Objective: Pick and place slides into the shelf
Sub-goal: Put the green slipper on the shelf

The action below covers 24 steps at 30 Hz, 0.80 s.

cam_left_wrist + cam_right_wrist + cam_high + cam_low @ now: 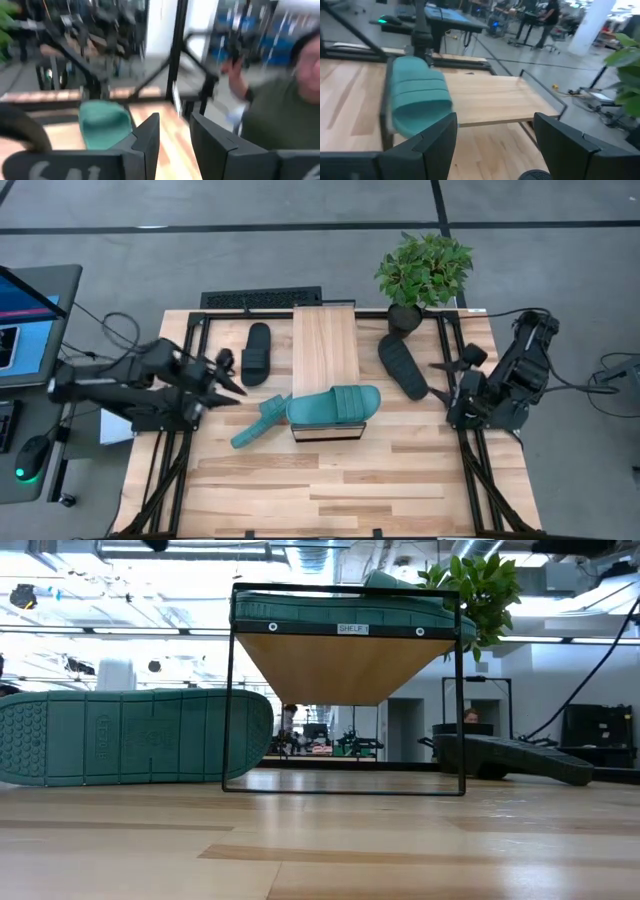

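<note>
One teal slide (pixel 259 423) well below the part-open left hand (pixel 229 387).

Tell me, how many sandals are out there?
4: teal slide atop the shelf, second teal slide on the table beside it, left black slide, right black slide.
</note>
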### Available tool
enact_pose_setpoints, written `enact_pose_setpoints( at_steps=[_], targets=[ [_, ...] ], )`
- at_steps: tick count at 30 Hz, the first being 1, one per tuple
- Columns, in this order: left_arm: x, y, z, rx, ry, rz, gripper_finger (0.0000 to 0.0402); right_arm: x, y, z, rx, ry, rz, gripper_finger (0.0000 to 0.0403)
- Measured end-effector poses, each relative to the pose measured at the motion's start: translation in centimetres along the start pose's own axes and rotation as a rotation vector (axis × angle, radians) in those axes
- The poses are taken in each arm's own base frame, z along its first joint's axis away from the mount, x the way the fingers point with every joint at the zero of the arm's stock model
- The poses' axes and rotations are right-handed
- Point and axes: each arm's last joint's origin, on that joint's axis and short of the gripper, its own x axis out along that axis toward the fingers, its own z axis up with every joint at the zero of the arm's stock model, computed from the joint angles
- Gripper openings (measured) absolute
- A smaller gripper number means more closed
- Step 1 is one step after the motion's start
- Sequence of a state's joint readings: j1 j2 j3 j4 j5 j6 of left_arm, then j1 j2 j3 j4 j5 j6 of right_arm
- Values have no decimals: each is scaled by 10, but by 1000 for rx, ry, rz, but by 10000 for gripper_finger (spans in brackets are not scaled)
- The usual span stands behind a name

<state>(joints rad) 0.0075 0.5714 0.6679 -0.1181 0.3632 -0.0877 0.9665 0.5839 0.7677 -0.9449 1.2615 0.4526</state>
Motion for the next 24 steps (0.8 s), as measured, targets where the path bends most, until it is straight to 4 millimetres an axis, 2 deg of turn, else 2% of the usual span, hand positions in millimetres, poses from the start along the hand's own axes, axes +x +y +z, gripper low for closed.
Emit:
enact_pose_setpoints(
  at_steps=[5,9,12,18,24],
  targets=[
    [37,-12,21,96,227,83,96,2,-4,-16,35,-51,-84,255],
    [58,-30,38,149,339,187,96,1,-11,-26,74,-61,-79,255],
    [69,-44,43,170,403,294,96,3,-6,-28,86,-73,-54,255],
    [80,-71,31,202,465,485,96,6,7,-28,59,-83,63,255],
    [83,-92,15,144,486,551,96,7,11,-33,45,-78,67,255]
  ],
)
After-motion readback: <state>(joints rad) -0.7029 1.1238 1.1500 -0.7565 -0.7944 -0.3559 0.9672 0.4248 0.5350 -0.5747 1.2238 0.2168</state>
